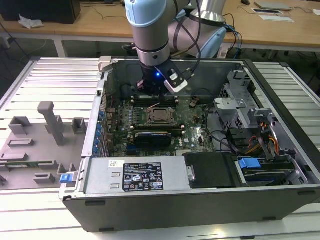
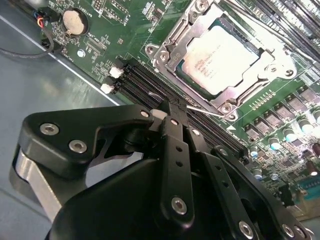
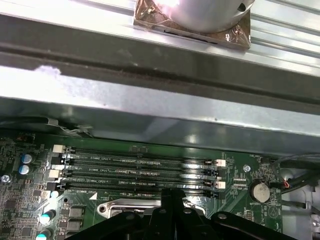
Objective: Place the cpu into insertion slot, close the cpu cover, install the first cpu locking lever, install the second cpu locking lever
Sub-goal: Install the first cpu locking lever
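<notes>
Insertion slot: on the motherboard, inside the open computer case, which stands on the surface.
Cpu: in the insertion slot, under the cpu cover, which lies flat around it.
Memory slots: just beside the insertion slot, between it and the case's far wall.
End effector: over the memory slots, at the insertion slot's edge.
Graphics card: just in front of the insertion slot in the exterior view.
Power supply: further in front of the insertion slot, past the graphics card.
Drive bay: well to the exterior view's right of the insertion slot.
Fixtures: outside the case, well to the exterior view's left of the insertion slot.
</notes>
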Controlling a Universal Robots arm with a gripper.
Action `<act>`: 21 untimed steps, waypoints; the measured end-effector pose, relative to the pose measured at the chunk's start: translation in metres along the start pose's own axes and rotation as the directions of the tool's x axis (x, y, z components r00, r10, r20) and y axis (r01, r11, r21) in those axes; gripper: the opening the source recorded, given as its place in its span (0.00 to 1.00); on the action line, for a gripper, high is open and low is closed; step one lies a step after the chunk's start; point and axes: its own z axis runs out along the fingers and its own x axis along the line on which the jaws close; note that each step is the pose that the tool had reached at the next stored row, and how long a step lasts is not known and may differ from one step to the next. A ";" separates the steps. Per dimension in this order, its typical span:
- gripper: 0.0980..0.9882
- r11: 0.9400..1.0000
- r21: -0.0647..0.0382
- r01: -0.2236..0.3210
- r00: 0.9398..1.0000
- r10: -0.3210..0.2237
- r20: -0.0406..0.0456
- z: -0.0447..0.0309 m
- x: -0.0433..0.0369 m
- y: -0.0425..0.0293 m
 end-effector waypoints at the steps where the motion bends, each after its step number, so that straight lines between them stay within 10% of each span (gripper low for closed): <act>1: 0.01 1.000 0.002 0.000 1.000 0.000 0.003 0.0004 0.0001 -0.0001; 4: 0.01 1.000 0.011 -0.002 1.000 0.002 0.019 0.0033 0.0008 -0.0006; 21: 0.01 0.997 0.037 -0.064 0.998 0.062 0.031 0.0097 0.0012 0.0068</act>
